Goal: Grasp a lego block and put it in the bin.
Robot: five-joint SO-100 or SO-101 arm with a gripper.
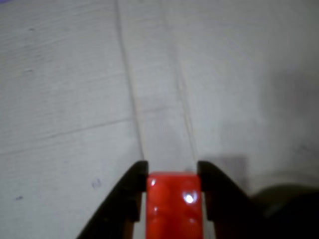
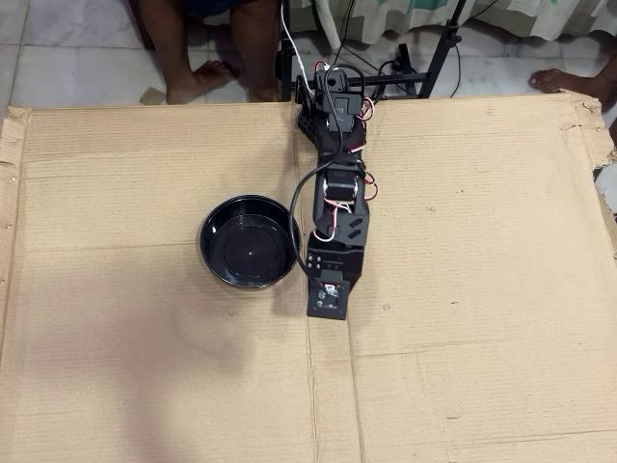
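In the wrist view the red lego block (image 1: 173, 204) sits clamped between two black fingers at the bottom edge, so my gripper (image 1: 172, 167) is shut on it, above bare cardboard. From overhead, the black arm reaches down the middle of the sheet and its wrist end (image 2: 328, 297) hides the gripper and the block. The bin (image 2: 249, 241), a round glossy black bowl, stands just left of the arm in the overhead view, its rim close to the wrist. Nothing lies in the bin.
A large cardboard sheet (image 2: 482, 241) with fold creases covers the table top. The arm's base (image 2: 333, 96) and cables sit at the top edge. Bare feet (image 2: 207, 72) of people stand beyond the cardboard at the top, and a stand's legs (image 2: 424, 68) are there too.
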